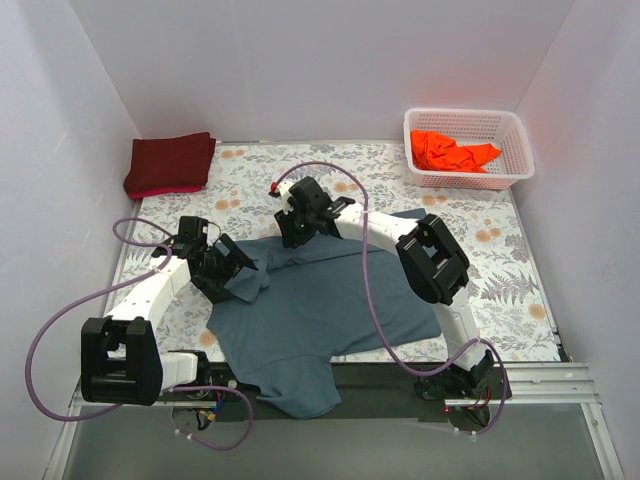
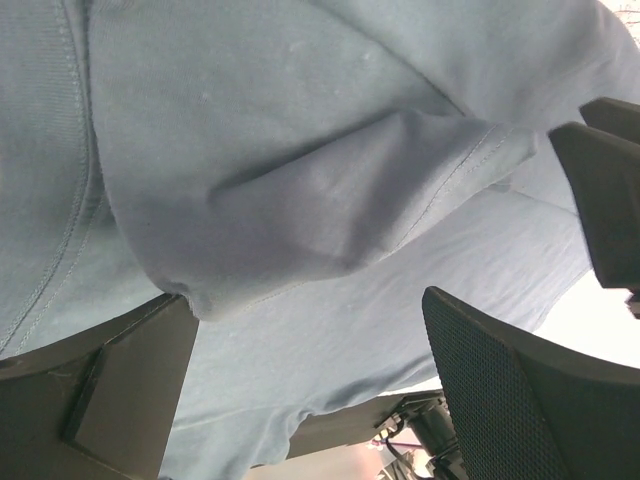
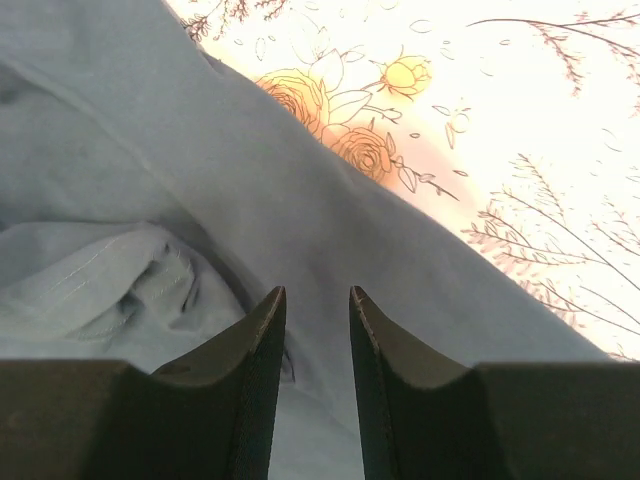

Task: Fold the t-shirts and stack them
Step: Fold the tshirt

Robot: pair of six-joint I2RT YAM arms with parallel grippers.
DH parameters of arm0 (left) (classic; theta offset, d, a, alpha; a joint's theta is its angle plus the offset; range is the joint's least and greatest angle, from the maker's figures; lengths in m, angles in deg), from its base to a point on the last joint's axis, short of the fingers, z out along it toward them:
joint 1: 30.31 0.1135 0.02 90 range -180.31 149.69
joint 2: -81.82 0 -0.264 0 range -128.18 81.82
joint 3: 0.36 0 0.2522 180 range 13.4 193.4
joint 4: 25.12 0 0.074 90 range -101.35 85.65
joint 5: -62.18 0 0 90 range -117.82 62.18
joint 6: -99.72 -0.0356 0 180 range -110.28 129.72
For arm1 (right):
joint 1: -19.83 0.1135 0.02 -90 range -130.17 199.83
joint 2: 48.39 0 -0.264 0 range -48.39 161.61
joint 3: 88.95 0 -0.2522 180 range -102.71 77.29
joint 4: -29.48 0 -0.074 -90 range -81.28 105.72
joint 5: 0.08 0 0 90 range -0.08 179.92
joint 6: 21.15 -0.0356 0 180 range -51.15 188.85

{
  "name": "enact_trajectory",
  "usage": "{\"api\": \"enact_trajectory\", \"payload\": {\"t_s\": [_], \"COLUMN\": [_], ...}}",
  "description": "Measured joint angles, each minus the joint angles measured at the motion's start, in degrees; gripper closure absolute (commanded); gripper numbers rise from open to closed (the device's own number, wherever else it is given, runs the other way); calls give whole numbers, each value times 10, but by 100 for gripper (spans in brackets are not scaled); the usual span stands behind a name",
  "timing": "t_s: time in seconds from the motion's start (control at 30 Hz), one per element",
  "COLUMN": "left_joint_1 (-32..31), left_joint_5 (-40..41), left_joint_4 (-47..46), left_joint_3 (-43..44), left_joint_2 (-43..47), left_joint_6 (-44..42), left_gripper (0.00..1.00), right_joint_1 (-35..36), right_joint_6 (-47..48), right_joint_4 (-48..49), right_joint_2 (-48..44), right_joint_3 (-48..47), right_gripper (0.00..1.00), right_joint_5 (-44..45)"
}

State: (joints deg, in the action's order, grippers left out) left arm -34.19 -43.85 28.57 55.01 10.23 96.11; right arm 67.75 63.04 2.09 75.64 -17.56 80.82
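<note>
A slate blue-grey t-shirt point(image 1: 320, 310) lies spread across the middle of the floral table, its lower end hanging over the near edge. My left gripper point(image 1: 232, 268) sits at the shirt's left edge; in the left wrist view point(image 2: 310, 330) its fingers point(image 2: 110, 390) stand wide open, with a folded sleeve hem point(image 2: 330, 200) just beyond them. My right gripper point(image 1: 293, 232) is low over the shirt's far edge; in the right wrist view point(image 3: 317, 300) its jaws are slightly apart, with flat cloth point(image 3: 200, 180) beneath and nothing pinched. A folded maroon t-shirt point(image 1: 170, 163) lies at the back left. An orange t-shirt point(image 1: 455, 152) is crumpled in the basket.
A white lattice basket point(image 1: 470, 115) stands at the back right corner. White walls close in the table on three sides. Purple cables point(image 1: 372, 290) loop from both arms over the cloth and the table's left side.
</note>
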Motion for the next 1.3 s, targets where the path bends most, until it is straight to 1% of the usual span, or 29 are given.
{"api": "enact_trajectory", "payload": {"t_s": [0.1,0.33,0.53,0.63,0.8,1.0,1.17,1.2,1.3], "left_joint_1": [0,-4,-9,-17,-42,-76,-88,-90,-94], "left_joint_5": [-1,0,2,1,6,41,63,66,71], "left_joint_4": [-10,-14,-35,-60,-93,-127,-141,-143,-145], "left_joint_3": [-5,-31,-62,-80,-94,-112,-136,-139,-141], "left_joint_2": [0,2,22,28,36,84,111,114,119], "left_joint_6": [0,1,0,0,-3,0,9,11,13], "left_gripper": [8,4,5,7,15,21,25,27,39], "right_joint_1": [-9,-2,1,1,1,1,1,1,1], "right_joint_6": [-1,-5,-16,-16,-18,-18,-18,-17,-17], "right_joint_4": [-1,12,35,45,57,72,81,81,82], "right_joint_2": [-17,-73,-83,-83,-91,-110,-120,-120,-121], "right_joint_3": [13,61,103,122,144,161,174,176,182], "right_gripper": [62,62,62,62,62,62,62,62,62], "right_joint_5": [-19,-73,-106,-116,-124,-128,-134,-134,-135]}}
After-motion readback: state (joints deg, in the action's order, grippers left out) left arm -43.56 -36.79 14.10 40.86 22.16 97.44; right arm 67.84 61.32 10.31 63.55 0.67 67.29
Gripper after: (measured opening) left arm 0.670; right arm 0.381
